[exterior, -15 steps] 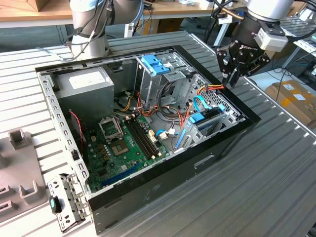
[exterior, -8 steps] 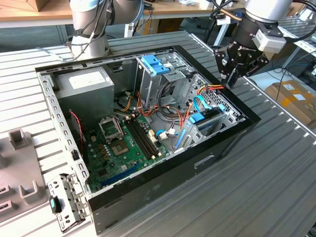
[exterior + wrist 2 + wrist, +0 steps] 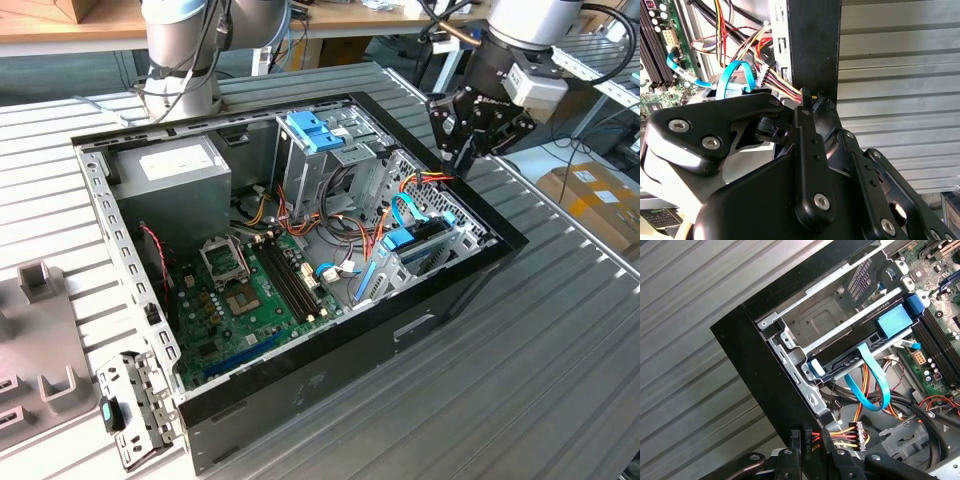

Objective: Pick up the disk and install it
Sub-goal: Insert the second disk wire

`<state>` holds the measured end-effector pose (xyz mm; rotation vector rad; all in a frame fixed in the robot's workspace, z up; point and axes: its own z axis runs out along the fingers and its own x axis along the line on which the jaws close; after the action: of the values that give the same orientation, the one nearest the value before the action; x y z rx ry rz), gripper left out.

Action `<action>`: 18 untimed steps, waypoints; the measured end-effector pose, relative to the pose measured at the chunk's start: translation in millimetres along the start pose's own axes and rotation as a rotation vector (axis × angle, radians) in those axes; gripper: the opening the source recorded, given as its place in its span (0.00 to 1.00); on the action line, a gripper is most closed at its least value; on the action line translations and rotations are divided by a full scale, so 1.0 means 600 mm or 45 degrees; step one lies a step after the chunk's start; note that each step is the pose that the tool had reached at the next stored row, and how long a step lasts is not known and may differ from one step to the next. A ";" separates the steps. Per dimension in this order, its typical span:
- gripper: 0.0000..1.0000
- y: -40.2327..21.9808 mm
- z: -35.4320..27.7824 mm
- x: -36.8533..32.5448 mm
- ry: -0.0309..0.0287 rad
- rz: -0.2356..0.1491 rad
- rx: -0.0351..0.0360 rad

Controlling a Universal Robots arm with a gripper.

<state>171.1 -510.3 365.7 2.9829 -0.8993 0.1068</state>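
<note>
The disk [image 3: 420,238] lies flat in the low drive bay at the case corner on the exterior view's right, with its light-blue carrier rail along its edges. In the first wrist view the disk [image 3: 840,359] sits between the bay's metal rails, a blue tab at each end. My gripper [image 3: 458,165] hangs above the case's rim behind that bay, apart from the disk. Both wrist views show the gripper [image 3: 812,102] [image 3: 811,439] with its fingers part open, holding nothing, beside a bundle of red and yellow wires.
The open computer case [image 3: 330,370] holds a motherboard [image 3: 250,290], a power supply [image 3: 170,170] and a tall drive cage topped by a blue bracket [image 3: 315,130]. A blue ribbon cable [image 3: 872,385] loops near the bay. A second arm's base [image 3: 185,50] stands behind.
</note>
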 end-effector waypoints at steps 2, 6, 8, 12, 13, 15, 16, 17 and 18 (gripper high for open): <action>0.29 -0.001 0.000 0.004 0.0000 0.000 -0.0002; 0.29 0.000 0.000 0.006 -0.0001 0.000 -0.0001; 0.29 0.000 0.000 0.006 -0.0002 0.000 0.0000; 0.29 0.000 -0.001 0.006 -0.0002 0.000 0.0000; 0.29 0.000 -0.001 0.006 0.0000 0.000 -0.0001; 0.29 0.000 -0.001 0.006 -0.0001 0.000 0.0000; 0.29 0.000 -0.001 0.006 -0.0001 0.000 0.0000; 0.29 0.000 -0.001 0.006 -0.0002 0.000 0.0000; 0.28 0.000 -0.001 0.006 -0.0002 0.000 -0.0001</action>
<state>174.0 -512.1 366.6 2.9829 -0.8994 0.1066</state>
